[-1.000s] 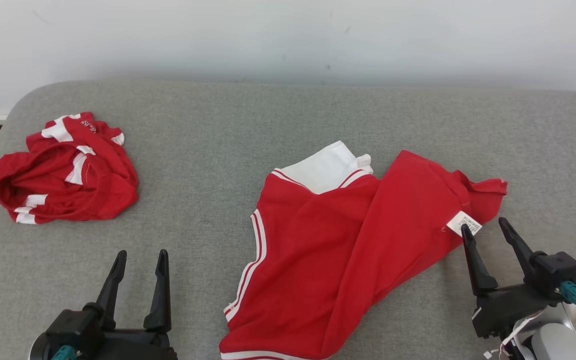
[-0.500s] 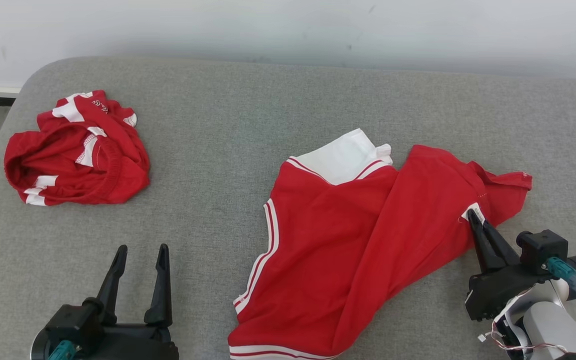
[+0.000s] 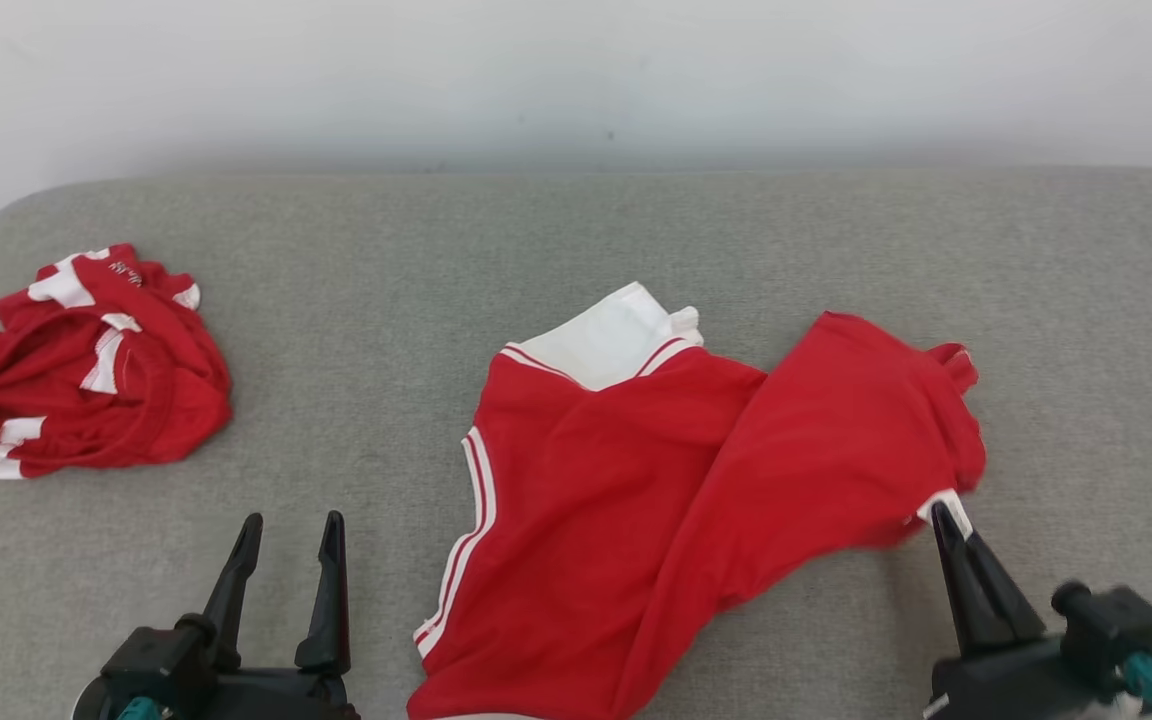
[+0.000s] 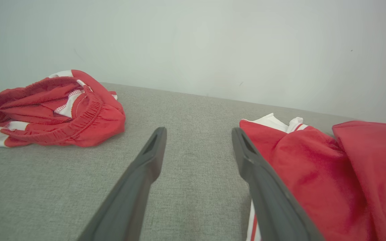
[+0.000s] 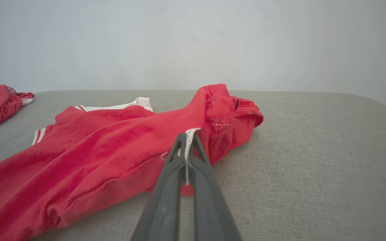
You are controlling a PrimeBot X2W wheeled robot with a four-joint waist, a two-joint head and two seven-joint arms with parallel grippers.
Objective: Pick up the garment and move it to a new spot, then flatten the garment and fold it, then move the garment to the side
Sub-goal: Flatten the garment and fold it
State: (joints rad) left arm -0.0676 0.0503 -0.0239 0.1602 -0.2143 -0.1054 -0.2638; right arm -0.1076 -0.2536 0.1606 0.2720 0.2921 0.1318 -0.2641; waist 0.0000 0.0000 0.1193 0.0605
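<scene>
**A:** Where is the garment?

**B:** The red garment (image 3: pixel 676 480) lies rumpled on the grey cushion (image 3: pixel 576 230). In my head view it runs from the middle down toward 6 o'clock, and its white band points to 12 o'clock.

**A:** And your right claw?

**B:** My right claw (image 3: pixel 944 512) sits at 4 o'clock in the head view. Its two fingers are pressed together into one dark point, which meets the garment's edge at a bit of white. My right wrist view makes that plain: the white is a tag (image 5: pixel 187 142), pinched flat between the closed fingers. The cloth's corner is bunched up just past the tips, toward 1 o'clock.

**A:** The left one?

**B:** My left claw (image 3: pixel 294 520) is at 7 o'clock in the head view, spread wide and holding nothing. The left wrist view looks low across the cushion. The garment's striped edge lies just beside the finger at 3 o'clock, and I cannot tell whether they touch.

**A:** Anything else on there?

**B:** A crumpled red-and-white heap (image 3: pixel 76 370) lies at 9 o'clock, well apart from the garment. The left wrist view shows its gathered elastic band, and the head view shows small white lettering on top, too small to read.
</scene>
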